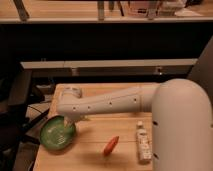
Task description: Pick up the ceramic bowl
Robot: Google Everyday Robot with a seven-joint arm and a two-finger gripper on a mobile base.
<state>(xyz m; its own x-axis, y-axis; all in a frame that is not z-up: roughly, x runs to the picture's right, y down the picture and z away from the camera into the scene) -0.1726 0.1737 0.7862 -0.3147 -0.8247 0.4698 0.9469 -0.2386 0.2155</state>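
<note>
Office-like room: wooden table (95, 141), long counter (115, 64) behind; gripper (66, 125) over ceramic bowl (52, 137).

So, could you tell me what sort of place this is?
Probably an office or lab workspace: a wooden table, a long counter behind, the gripper over the ceramic bowl.

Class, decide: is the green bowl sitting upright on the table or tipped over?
Upright: the ceramic bowl rests flat on the table, its round opening facing up. The gripper hangs over its far edge.
</note>
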